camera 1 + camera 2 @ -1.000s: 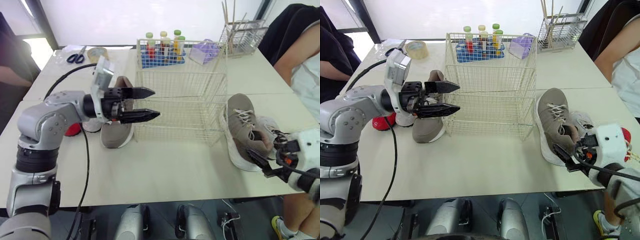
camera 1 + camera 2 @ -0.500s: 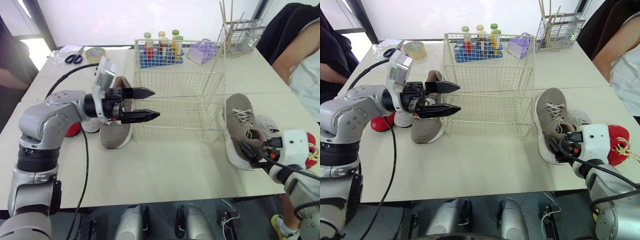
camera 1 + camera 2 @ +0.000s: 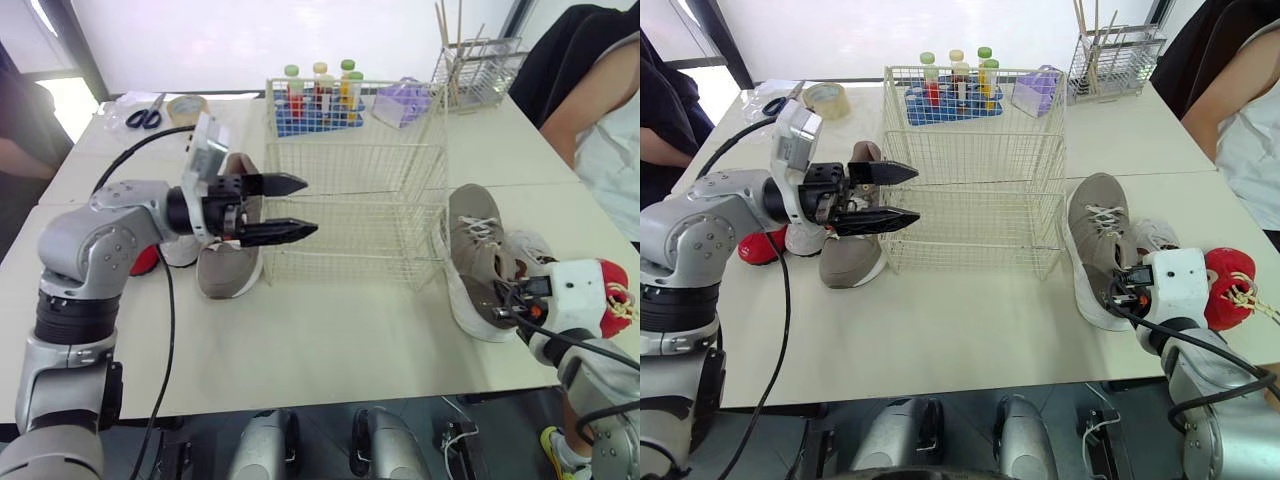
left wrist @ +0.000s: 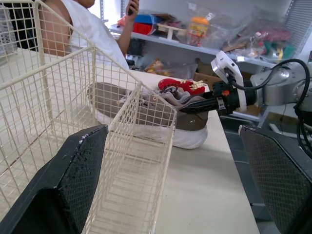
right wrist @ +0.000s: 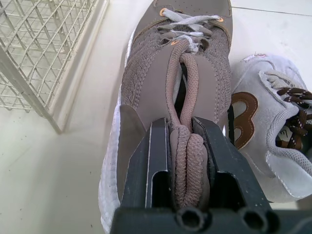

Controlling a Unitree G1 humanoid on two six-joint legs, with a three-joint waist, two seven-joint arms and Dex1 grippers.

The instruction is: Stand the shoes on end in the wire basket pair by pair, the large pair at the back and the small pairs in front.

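R gripper [image 5: 182, 125] is closed on the heel collar of the taupe shoe [image 5: 170, 73] - fingers pinch the padded rim from both sides. That shoe lies sole-down on the table [image 3: 330, 340], just right of the basket [image 3: 350, 145], toe pointing away from the robot. A white shoe [image 5: 263, 126] w/ a brown mark sits touching its far side from the basket, and a red shoe [image 3: 1225, 285] lies further right of the basket, next to the R wrist.

L gripper [image 3: 310, 206] hangs open, fingers spread wide w/ nothing between them, tips at the basket's left wall. Below it, left of the basket, lies the 2nd taupe shoe [image 3: 228, 270], sole-down; a small white shoe [image 3: 183, 252] and a red one [image 3: 145, 262] sit further left of the basket, partly hidden by the arm.

Behind the basket - a blue bottle rack [image 3: 320, 105] and a purple box [image 3: 403, 100]. Behind-left of the basket: tape [image 3: 185, 105], scissors [image 3: 143, 115]. Behind-right: a wire stick holder [image 3: 480, 65]; a person [image 3: 600, 90] sits at that corner.
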